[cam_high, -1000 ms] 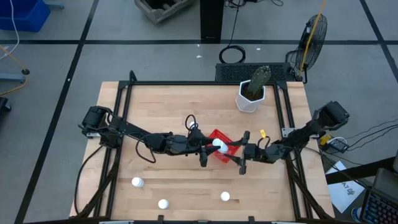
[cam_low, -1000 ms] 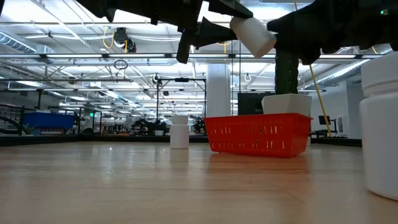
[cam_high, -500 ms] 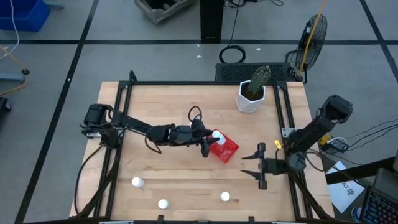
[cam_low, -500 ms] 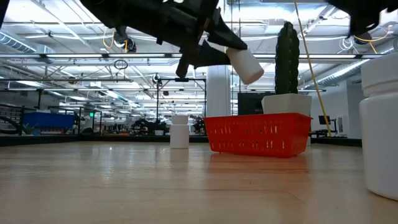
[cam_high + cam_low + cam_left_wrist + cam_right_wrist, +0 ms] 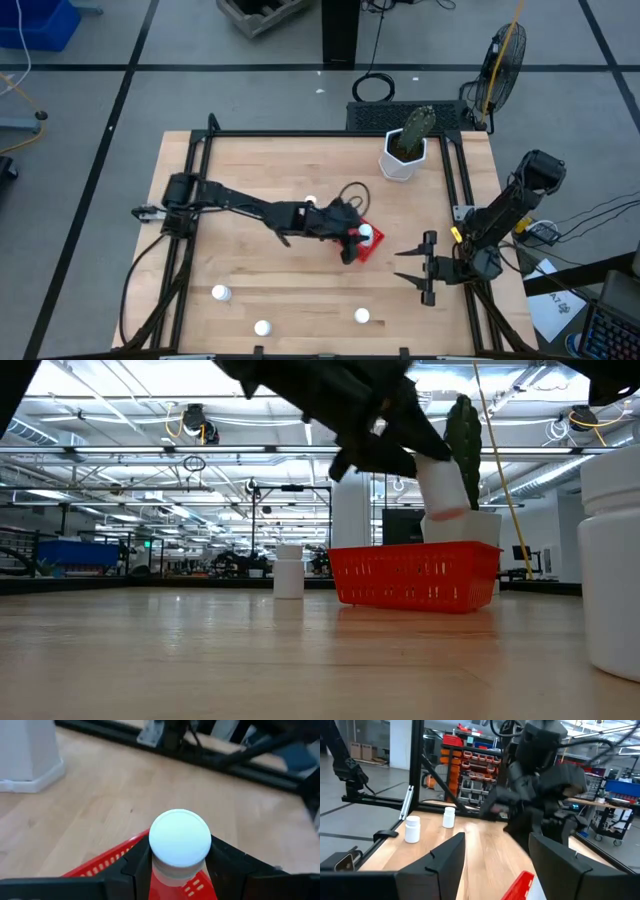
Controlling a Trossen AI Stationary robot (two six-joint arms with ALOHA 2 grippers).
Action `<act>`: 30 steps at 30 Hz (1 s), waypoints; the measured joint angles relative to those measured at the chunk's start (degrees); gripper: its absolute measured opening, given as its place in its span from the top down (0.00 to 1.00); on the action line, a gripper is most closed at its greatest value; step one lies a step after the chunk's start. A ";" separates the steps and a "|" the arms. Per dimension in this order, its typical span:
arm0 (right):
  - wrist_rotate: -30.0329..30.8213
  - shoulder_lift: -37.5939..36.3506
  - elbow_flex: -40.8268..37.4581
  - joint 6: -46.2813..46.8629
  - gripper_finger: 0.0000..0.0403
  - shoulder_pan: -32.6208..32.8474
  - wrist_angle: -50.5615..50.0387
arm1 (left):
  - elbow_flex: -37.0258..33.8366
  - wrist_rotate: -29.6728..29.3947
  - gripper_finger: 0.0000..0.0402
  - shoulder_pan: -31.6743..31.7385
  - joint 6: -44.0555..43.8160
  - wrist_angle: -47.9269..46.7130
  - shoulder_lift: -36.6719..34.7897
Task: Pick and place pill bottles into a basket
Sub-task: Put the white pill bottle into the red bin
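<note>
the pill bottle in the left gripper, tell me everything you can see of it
The pill bottle is a small white cylinder with a round, flat white cap, smooth like plastic. The left gripper is shut on it, one dark finger on each side of the body just under the cap. In the low view it hangs tilted in the air above the red basket, not touching it. From above, it sits over the basket, and the left wrist view shows the red mesh directly beneath it.
</note>
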 joint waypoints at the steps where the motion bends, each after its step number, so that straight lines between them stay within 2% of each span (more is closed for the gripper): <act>1: -0.04 0.00 0.00 0.00 0.48 0.14 0.00 | 1.14 0.00 0.60 0.03 0.19 -1.38 0.97; 6: -0.04 0.00 0.00 -0.56 0.48 1.10 0.02 | 3.01 -1.40 0.60 0.07 0.93 -1.18 5.02; 16: 0.05 0.00 0.00 -0.61 0.48 1.73 -0.01 | 3.01 -3.15 0.60 0.68 1.60 -2.41 5.48; 30: 0.05 0.02 0.00 0.52 0.48 1.73 -1.33 | 3.04 -1.65 0.60 0.79 0.49 -2.01 8.76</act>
